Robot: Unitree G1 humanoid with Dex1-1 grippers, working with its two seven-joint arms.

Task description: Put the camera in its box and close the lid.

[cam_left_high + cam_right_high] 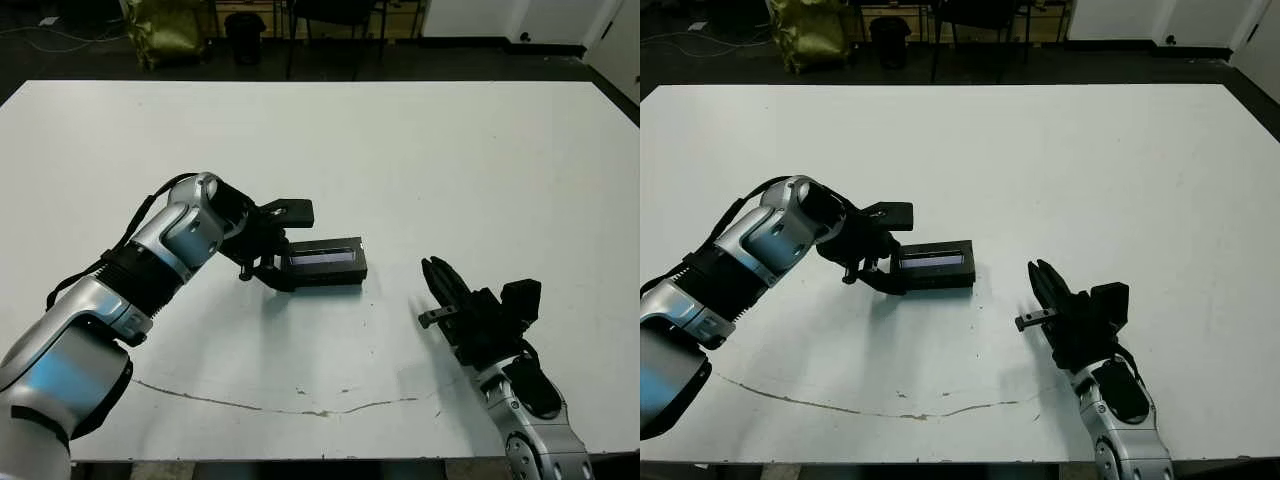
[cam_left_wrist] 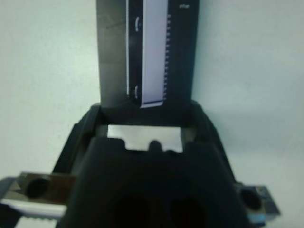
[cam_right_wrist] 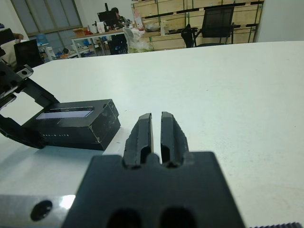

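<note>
The lid, black with a silvery stripe on top, lies flat over the black box near the table's middle. The two form one shut package. No camera shows in any view. My left gripper is part shut, with one finger on each side of the package's left end; the left wrist view shows the striped lid running out from between them. To the package's right, apart from it, my right gripper rests low over the table with its two fingers pressed together and nothing held.
A thin dark crack line runs across the white table near its front edge. Beyond the far edge stand a yellow-green bag and dark chair legs.
</note>
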